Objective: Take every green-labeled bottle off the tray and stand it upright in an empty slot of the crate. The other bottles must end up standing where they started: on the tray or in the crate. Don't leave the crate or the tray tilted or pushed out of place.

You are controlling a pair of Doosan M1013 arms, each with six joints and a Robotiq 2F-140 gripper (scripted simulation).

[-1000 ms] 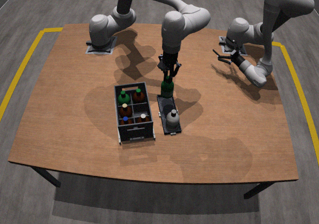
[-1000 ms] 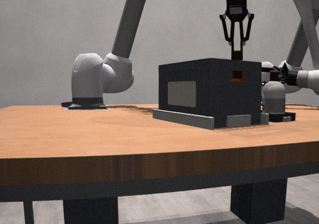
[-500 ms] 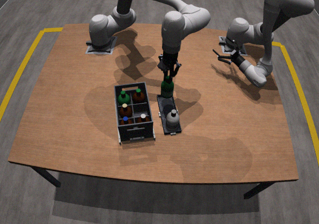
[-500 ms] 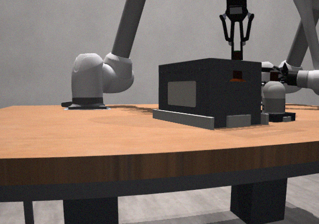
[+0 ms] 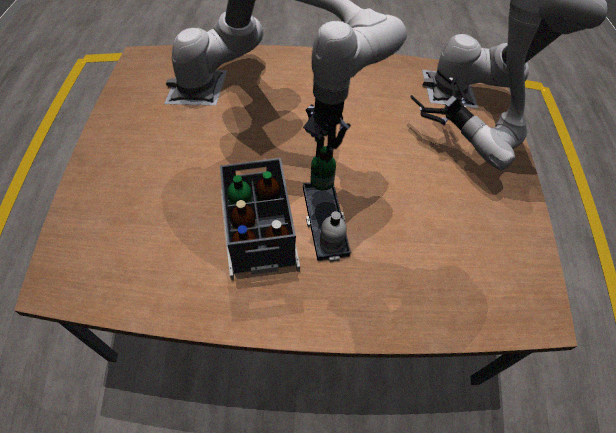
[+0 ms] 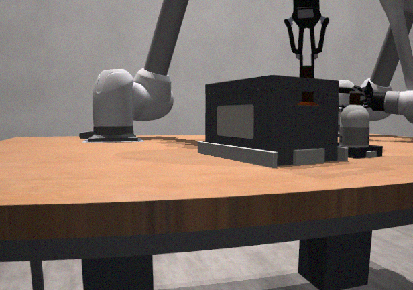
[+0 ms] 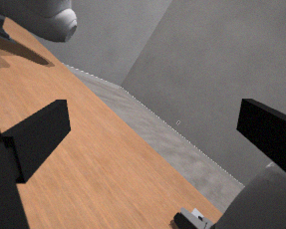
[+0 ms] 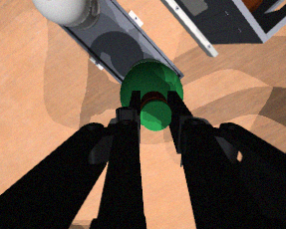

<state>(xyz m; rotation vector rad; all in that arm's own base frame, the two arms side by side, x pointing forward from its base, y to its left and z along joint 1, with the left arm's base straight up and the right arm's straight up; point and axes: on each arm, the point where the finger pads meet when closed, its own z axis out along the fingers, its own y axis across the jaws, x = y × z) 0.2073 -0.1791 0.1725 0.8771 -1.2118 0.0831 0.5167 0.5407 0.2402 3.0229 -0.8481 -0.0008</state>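
My right gripper [image 5: 325,147] [image 6: 306,70] [image 8: 153,104] is shut on the neck of a green bottle [image 5: 323,172] [image 8: 149,75] with a green cap. The bottle hangs upright, raised above the back end of the dark tray [image 5: 319,217] [image 6: 359,153] [image 8: 101,34]. A grey bottle [image 5: 333,234] [image 6: 355,125] [image 8: 65,7] stands at the tray's front end. The dark crate [image 5: 245,258] [image 6: 268,118] [image 8: 229,25] stands beside the tray. Its middle slot on the tray side [image 5: 270,217] looks empty. My left gripper [image 5: 432,88] [image 7: 153,114] is open and empty, far from the tray.
In the crate stand a green bottle [image 5: 239,190] at the back left, a brown bottle [image 5: 268,187] with a green cap at the back right, and several other brown bottles. The crate's walls and dividers rise around the slots. The left arm [image 5: 500,141] is at the table's right side.
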